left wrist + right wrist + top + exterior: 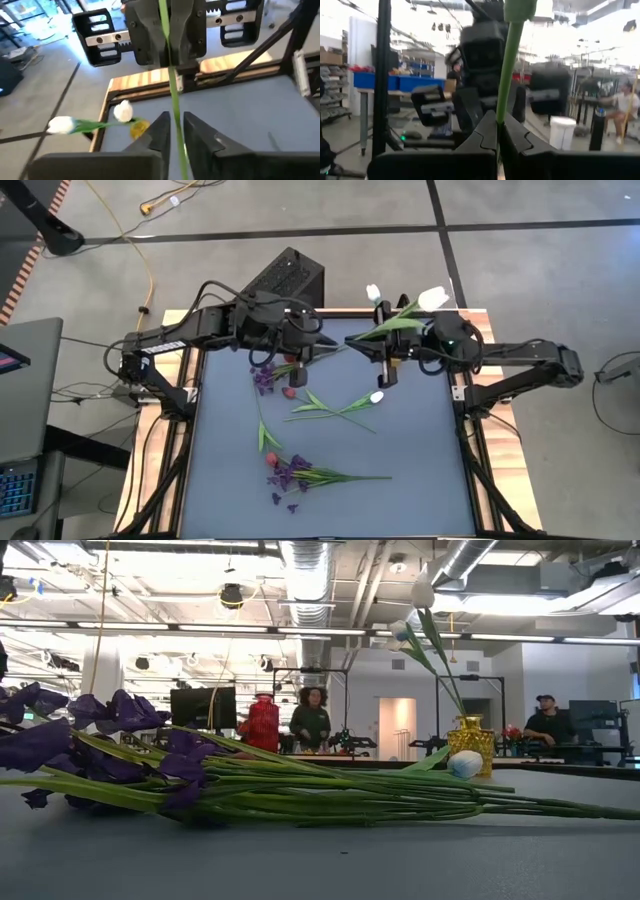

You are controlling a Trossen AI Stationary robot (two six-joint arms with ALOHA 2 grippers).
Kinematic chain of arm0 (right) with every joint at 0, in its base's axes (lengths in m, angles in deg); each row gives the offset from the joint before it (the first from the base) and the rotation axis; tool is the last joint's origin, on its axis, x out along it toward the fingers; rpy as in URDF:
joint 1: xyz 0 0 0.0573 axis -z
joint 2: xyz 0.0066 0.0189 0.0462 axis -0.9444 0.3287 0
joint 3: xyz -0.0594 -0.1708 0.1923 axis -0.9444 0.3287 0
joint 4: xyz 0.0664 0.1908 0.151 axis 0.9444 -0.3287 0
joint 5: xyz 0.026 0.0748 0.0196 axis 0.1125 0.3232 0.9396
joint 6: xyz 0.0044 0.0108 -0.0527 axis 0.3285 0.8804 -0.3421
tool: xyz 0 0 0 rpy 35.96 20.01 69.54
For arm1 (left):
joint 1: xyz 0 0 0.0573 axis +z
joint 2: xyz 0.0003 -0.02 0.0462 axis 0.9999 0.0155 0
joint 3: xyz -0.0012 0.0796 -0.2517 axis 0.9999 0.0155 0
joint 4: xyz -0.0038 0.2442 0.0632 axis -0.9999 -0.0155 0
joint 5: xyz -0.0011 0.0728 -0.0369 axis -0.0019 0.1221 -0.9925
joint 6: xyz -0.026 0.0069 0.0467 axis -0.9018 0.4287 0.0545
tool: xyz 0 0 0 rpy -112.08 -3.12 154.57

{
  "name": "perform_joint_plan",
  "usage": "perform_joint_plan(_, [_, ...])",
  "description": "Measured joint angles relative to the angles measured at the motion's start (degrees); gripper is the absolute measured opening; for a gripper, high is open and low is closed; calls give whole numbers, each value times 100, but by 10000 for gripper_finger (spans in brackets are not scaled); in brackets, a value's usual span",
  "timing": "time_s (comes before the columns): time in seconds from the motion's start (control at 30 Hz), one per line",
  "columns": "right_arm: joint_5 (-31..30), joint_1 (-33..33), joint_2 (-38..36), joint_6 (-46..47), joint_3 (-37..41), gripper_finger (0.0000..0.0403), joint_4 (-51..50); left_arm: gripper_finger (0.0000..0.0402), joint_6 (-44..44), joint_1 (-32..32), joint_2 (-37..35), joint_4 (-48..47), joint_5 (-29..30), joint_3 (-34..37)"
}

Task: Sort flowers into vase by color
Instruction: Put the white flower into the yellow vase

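My right gripper [362, 345] is shut on a thin green flower stem [330, 352], held above the table's far middle. My left gripper [303, 358] faces it, fingers slightly open with the same stem [174, 100] running between them; its bloom does not show. A yellow vase [470, 736] at the far edge holds two white tulips [422, 592] upright. A white tulip [377, 396], red buds [288, 392] and purple clusters [290, 474] lie flat on the blue mat. My right gripper pinches the green stem [501, 107] between its two fingers [485, 132], which lie across it. The stem is lifted clear of the table and runs on toward my left gripper [485, 55]. Which part of the stem's length this is cannot be told.
A black box [285, 276] stands beyond the table's far edge. Wooden rails [480, 430] border the mat on both sides. Loose flowers lie from the middle of the mat toward its near side. People stand in the room behind the table [312, 715].
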Motion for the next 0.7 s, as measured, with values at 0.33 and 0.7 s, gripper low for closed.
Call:
perform_joint_plan(0.33, [-38, 784, -1121, -132, 0, 28, -961, 191, -211, 93, -439, -995, 1497, -4])
perform_joint_plan(0.7, [-1660, 2051, -2137, 533, -3, 28, -4619, 208, -1036, 581, -555, -1877, 1052, 327])
